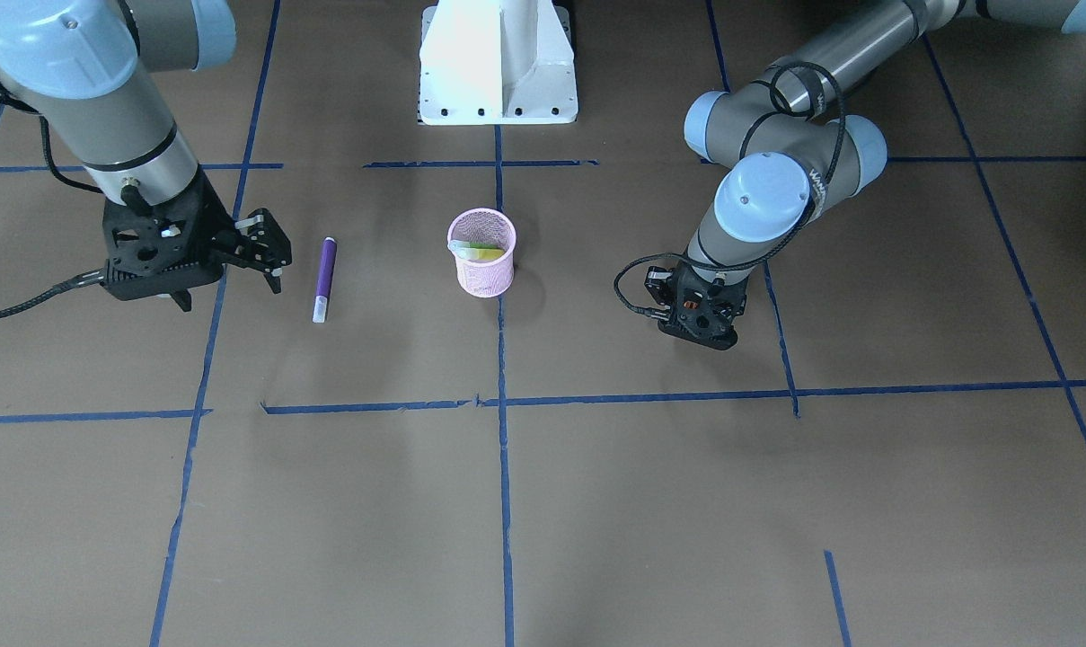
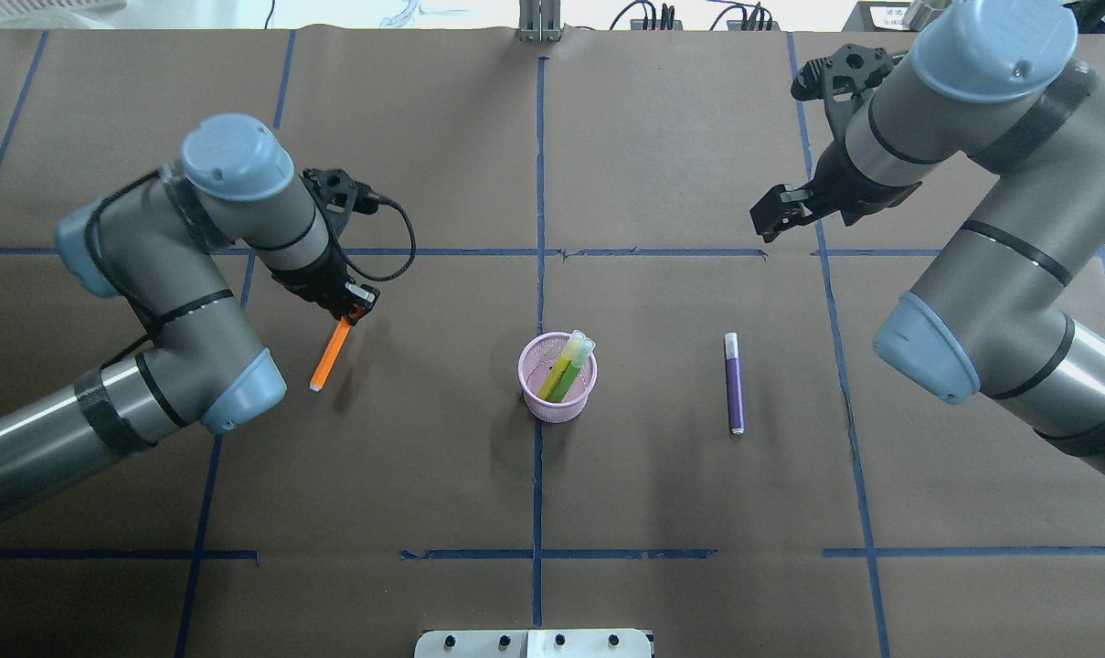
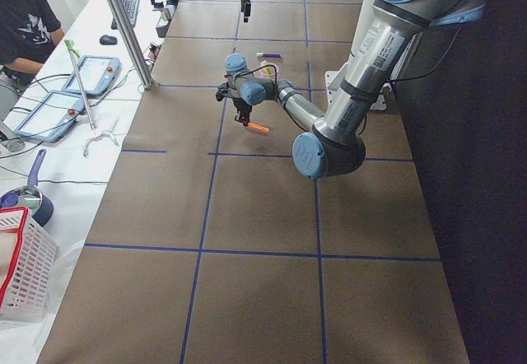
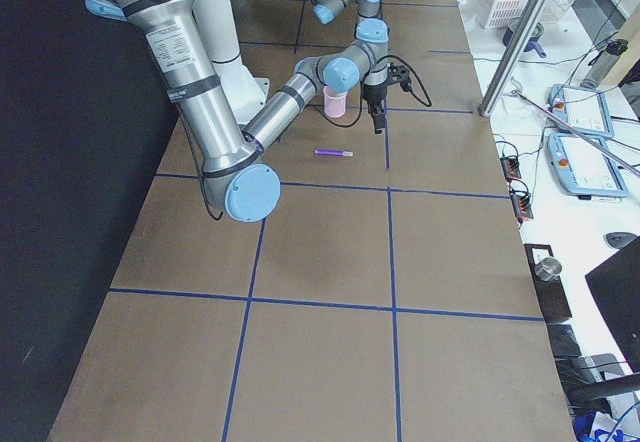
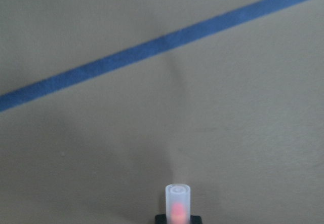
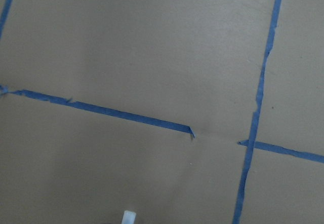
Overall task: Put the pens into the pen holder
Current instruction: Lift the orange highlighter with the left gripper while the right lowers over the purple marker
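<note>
My left gripper (image 2: 355,306) is shut on the orange pen (image 2: 331,355), which hangs tilted from it with its orange body low near the table. The cap shows end-on in the left wrist view (image 5: 178,203). The pink mesh pen holder (image 2: 557,395) stands upright mid-table, to the right of that gripper, with green pen shafts (image 2: 566,370) leaning inside. The purple pen (image 2: 735,384) lies flat on the table right of the holder. My right gripper (image 2: 776,215) is open and empty, hovering beyond the purple pen; in the front view it (image 1: 269,252) is left of that pen (image 1: 324,279).
Blue tape lines (image 2: 539,183) grid the brown table. The white robot base (image 1: 498,63) stands at the robot's edge. A side bench with tablets (image 3: 58,105), a white basket (image 3: 25,273) and a seated person (image 3: 25,10) lies past the table's far edge.
</note>
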